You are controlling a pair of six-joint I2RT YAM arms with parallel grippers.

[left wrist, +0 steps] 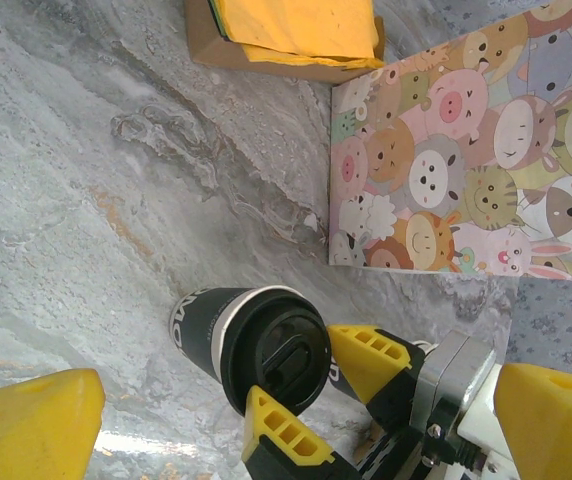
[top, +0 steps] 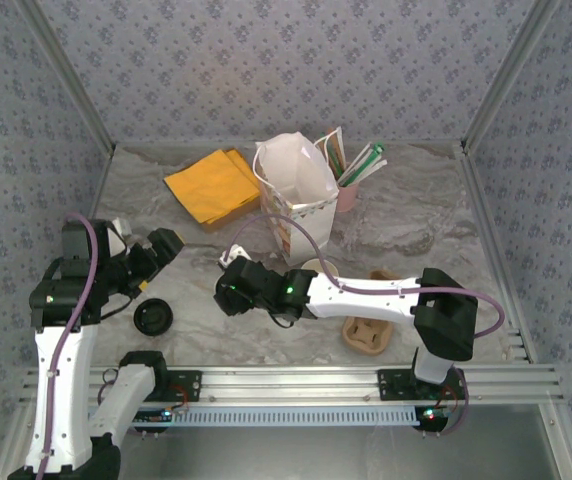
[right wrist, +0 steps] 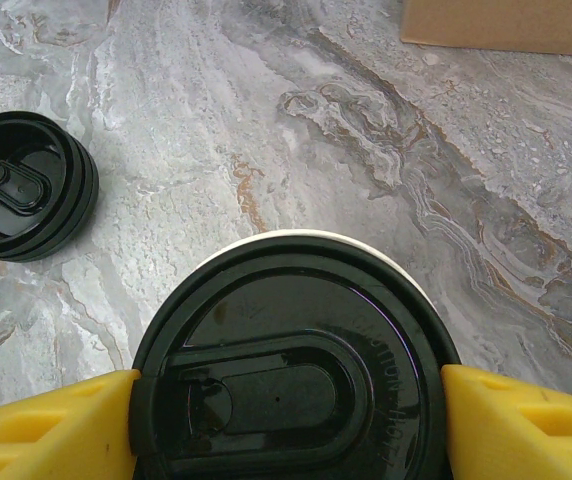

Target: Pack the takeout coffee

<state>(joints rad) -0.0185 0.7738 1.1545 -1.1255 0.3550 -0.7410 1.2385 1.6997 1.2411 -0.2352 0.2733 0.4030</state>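
Since the takeout coffee [left wrist: 201, 330] is lidded and presumably must stay upright, the right hand [right wrist: 286, 430] clasps it, fingers half spread, at the lid [right wrist: 266, 340], mid-way across the table [top: 416, 210] before the open bag [top: 296, 195], while the left hand [top: 161, 250] hangs wide open, empty.

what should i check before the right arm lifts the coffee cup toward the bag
1. right gripper closed on the coffee cup, fingers flanking its lid: ok
2. lid fully seated: cannot tell
3. paper bag upright, mouth open: ok
4. left gripper open, apart from the cup: ok
5. loose lid on the table, on the far side from the bag: ok
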